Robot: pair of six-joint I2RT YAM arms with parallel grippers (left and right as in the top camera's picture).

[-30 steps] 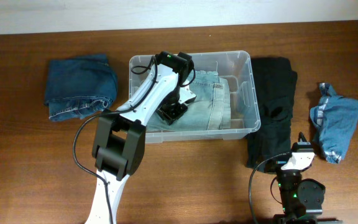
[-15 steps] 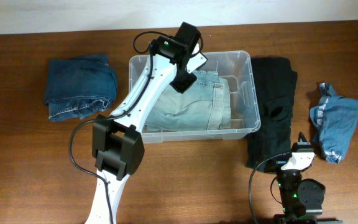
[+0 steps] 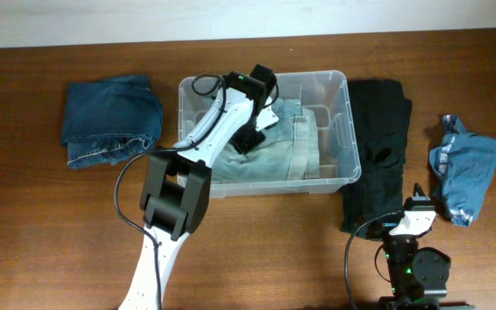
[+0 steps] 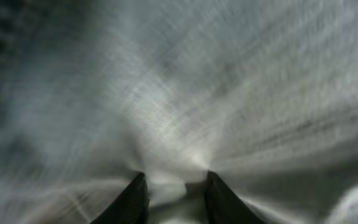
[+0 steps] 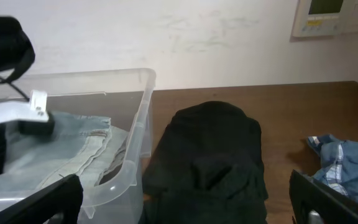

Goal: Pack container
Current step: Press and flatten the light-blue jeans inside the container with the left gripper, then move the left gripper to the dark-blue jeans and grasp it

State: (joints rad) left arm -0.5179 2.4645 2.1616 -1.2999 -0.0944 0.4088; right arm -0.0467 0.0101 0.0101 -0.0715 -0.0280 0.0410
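The clear plastic container (image 3: 350, 120) stands at the middle back of the table, with folded light blue jeans (image 3: 287, 151) inside it. My left gripper (image 3: 248, 139) is down in the container on the jeans. In the blurred left wrist view its fingers (image 4: 173, 196) stand close together with a fold of pale cloth between them. My right gripper (image 3: 417, 196) rests at the front right, open and empty. Its wrist view (image 5: 185, 208) looks at the container's right wall (image 5: 143, 118) and the jeans (image 5: 73, 149).
A black folded garment (image 3: 381, 146) lies right of the container and also shows in the right wrist view (image 5: 213, 155). A blue crumpled garment (image 3: 465, 168) lies at the far right (image 5: 347, 168). Dark blue jeans (image 3: 110, 120) lie left of the container.
My left gripper rose from the jeans toward the container's back rim, then came back down onto the jeans. The right arm has not moved.
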